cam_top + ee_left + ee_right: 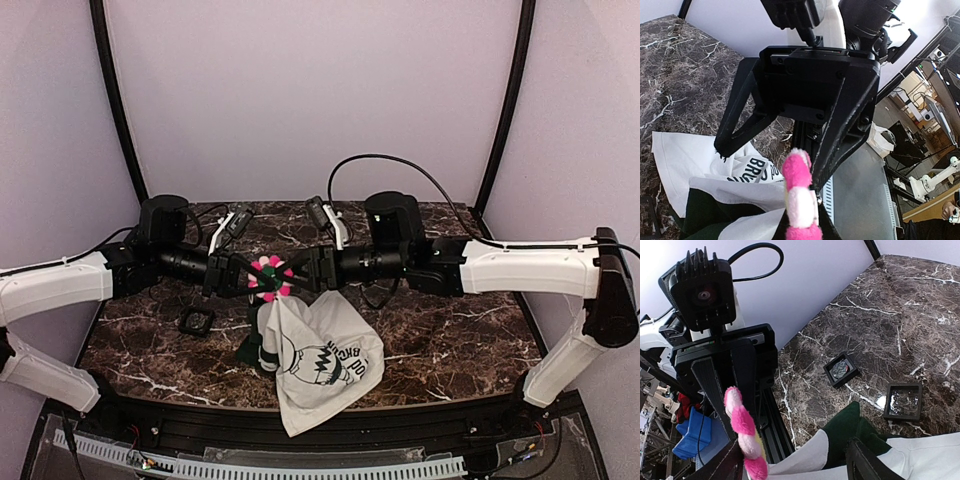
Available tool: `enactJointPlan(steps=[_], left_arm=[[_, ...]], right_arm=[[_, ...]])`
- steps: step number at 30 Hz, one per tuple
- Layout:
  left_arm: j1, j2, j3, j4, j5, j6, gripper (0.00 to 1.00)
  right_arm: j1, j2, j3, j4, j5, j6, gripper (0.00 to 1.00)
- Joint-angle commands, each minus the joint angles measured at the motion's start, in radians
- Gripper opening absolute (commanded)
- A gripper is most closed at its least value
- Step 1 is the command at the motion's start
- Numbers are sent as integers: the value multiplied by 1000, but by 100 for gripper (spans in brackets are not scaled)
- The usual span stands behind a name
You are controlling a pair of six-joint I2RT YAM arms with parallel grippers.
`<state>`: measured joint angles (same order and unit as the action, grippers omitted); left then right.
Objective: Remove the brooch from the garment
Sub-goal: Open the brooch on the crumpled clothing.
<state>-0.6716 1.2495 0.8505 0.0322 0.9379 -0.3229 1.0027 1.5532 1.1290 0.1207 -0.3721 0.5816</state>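
Observation:
The garment (322, 362), a white T-shirt with black print and dark green trim, hangs from my left gripper down to the table's near edge. The brooch (270, 276), a pink and white flower, sits at the top of the bunched cloth between the two grippers. My left gripper (247, 277) is shut on the fabric right beside the brooch (799, 200); its fingertips are mostly hidden under the flower. My right gripper (298, 277) is open and faces the left one. Its fingers (722, 465) stand either side of the cloth (805, 460), and the brooch (743, 432) is against the left one.
A small black square frame (196, 320) lies on the marble table (450, 330) to the left of the shirt. The right wrist view shows two such frames (841, 370) (903, 401) beyond the green sleeve (850, 427).

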Motion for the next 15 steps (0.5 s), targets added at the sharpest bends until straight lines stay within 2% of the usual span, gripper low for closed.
enactJointPlan(steps=[1, 15], left_arm=[[-15, -8, 25, 54, 38, 1, 1], [-16, -2, 24, 64, 42, -9, 1]], right_arm=[[3, 0, -30, 80, -78, 10, 69], [-1, -1, -58, 191, -153, 49, 69]])
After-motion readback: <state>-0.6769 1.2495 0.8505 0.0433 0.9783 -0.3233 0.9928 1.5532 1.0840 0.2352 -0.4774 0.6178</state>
